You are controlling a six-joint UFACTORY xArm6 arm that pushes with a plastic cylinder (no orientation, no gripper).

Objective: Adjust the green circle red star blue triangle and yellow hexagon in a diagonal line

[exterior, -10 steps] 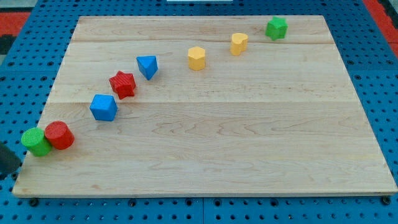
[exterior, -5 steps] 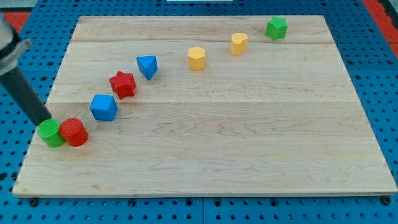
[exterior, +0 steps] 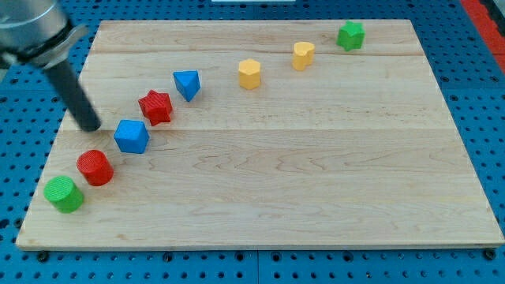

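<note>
Wooden board [exterior: 316, 181] — a diagonal row is seen on it: green circle [exterior: 63, 193] at the view's lower left, red circle [exterior: 95, 167], blue cube [exterior: 131, 136], red star [exterior: 155, 106], blue triangle [exterior: 187, 84], yellow hexagon [exterior: 249, 73]. My tip [exterior: 91, 126] is placed just left of the blue cube, apart from it — no pincer is fitted.

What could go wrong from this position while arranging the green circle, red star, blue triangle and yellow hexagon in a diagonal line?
1. My tip sits just left of the blue cube, which is not a task block; a careless sweep may shove it into the red star.
2. The green circle lies close to the board's lower left edge, so a push toward the view's left could slide it off.
3. The red circle stands between the green circle and the line, and may get dragged along.
</note>
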